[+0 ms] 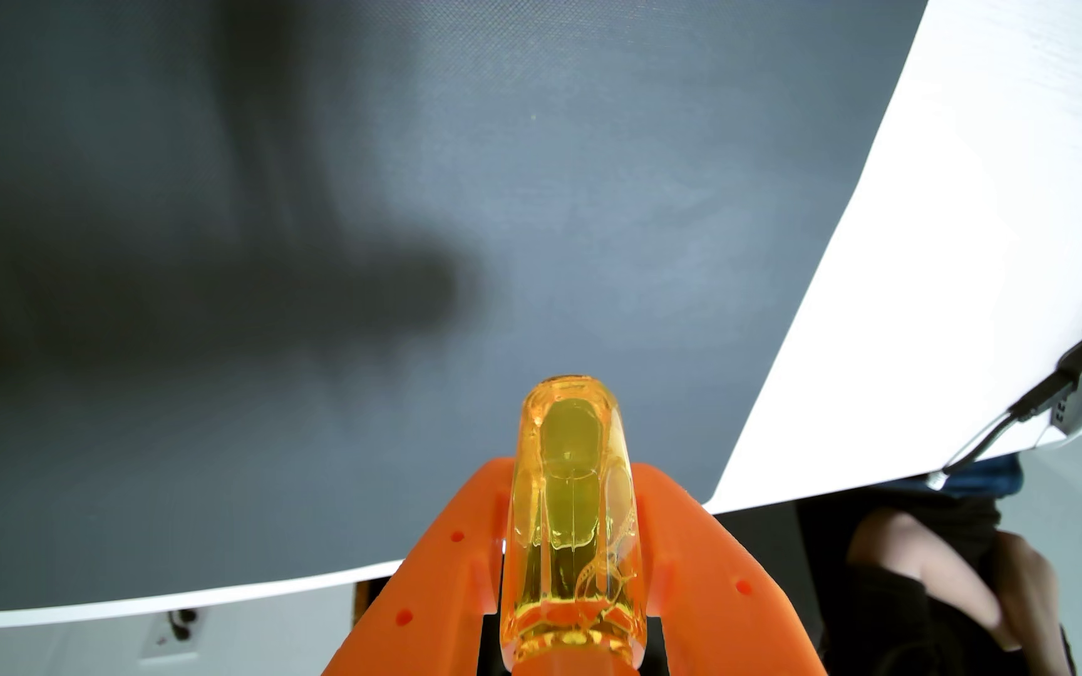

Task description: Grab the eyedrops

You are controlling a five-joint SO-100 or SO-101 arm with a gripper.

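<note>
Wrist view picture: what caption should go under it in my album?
Orange gripper shut on the clear yellow eyedrops bottle, held above a dark gray mat on a white table.

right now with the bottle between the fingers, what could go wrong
The yellow eyedrop bottle sits between the orange gripper fingers, its top past their tips, so the smooth clear plastic could slip or twist loose. It appears lifted above the dark mat, near the white table edge; a drop could send it off onto the floor. A person's arm is close below that edge and a swing might hit it.
</note>
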